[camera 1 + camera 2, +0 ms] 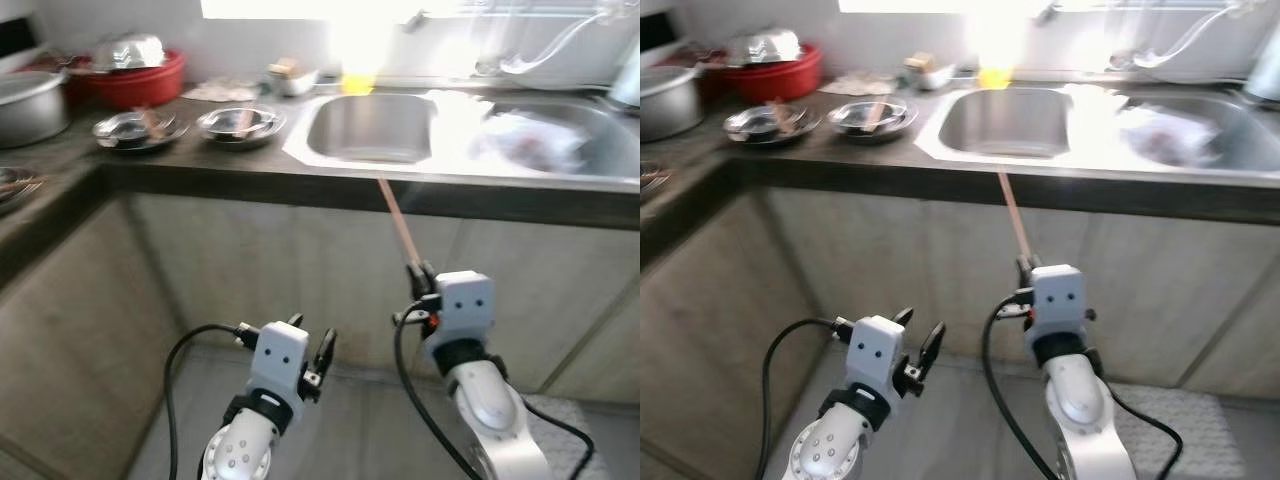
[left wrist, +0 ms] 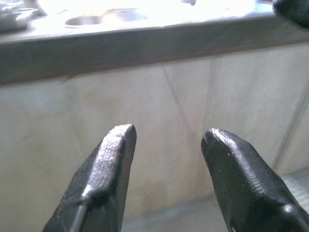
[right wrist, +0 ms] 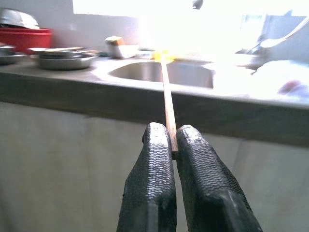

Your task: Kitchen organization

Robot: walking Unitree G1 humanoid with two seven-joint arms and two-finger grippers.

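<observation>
A thin wooden stick (image 3: 167, 104) is pinched at its lower end by the closed jaws of the right gripper (image 3: 173, 151), in front of the tabletop (image 1: 330, 178) edge — its tip is aimed at the sink (image 1: 372, 128). It is best raised slowly and kept clear of the edge. The left gripper (image 2: 166, 140) is held open, empty.

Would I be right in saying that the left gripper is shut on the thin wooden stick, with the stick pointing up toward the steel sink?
Not quite: it is the right gripper, not the left, that is shut on the thin wooden stick, as the right wrist view shows. The left gripper is open and holds nothing. The stick does point up toward the steel sink.
</observation>
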